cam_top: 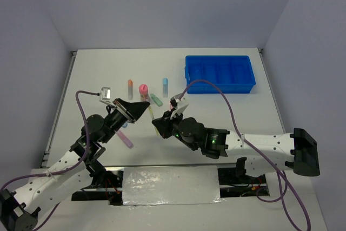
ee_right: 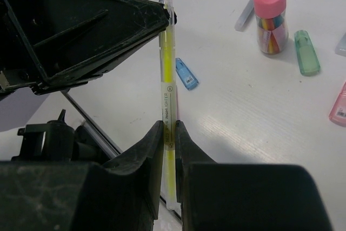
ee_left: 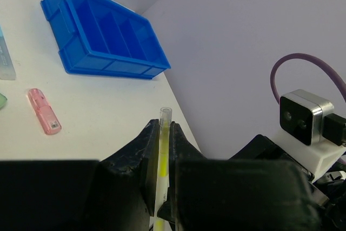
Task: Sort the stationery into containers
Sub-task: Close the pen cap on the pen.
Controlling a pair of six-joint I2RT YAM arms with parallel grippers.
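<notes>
Here, the left hand [cam_top: 144, 106] is pinching one end of the thin yellow stick [cam_top: 152, 113], holding it off the bench [cam_top: 108, 74]; the right hand [cam_top: 158, 124] is gripping the same stick further along, clamped tight on it. The blue tray [cam_top: 220, 88] is sitting well apart at far right.

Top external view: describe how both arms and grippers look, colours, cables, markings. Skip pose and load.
Both the left arm and right arm have white link shells with black joints. The left gripper and right gripper are black, tapered, two-fingered. A purple cable loops to each wrist's small silver camera. A green light glows on the right arm.
</notes>
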